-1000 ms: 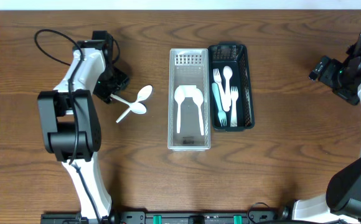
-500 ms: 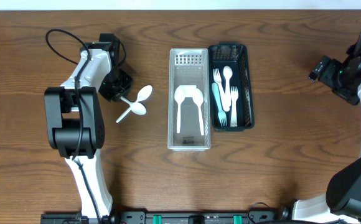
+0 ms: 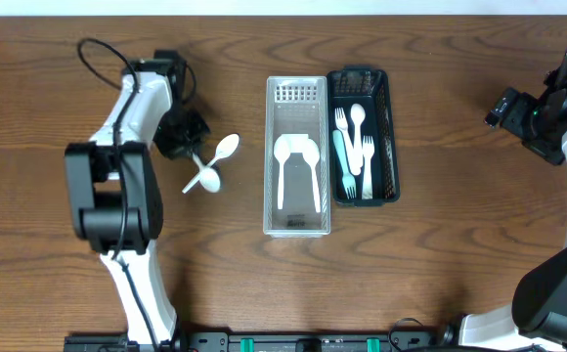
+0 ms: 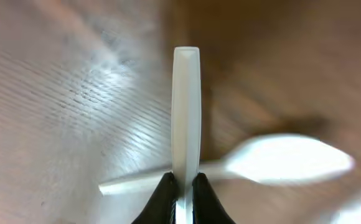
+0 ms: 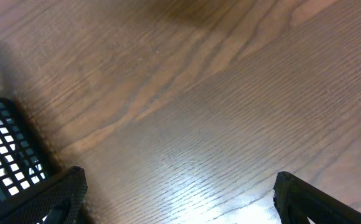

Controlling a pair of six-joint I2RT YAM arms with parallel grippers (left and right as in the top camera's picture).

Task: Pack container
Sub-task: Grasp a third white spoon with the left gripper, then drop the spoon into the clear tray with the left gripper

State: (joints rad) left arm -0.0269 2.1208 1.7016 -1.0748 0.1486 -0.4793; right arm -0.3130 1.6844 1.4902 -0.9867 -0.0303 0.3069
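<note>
one white spoon (image 4: 186, 112) sits pinched in the left gripper (image 4: 182, 186); the right gripper (image 5: 177, 194) gapes empty.

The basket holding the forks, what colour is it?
The basket is black mesh, clearest in the overhead view.

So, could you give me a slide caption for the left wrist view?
Left hand pinching one white spoon by its handle, a second white spoon lying crosswise on the wooden table.

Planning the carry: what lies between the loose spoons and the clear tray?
Only bare table between spoons and tray, per the overhead view.
</note>
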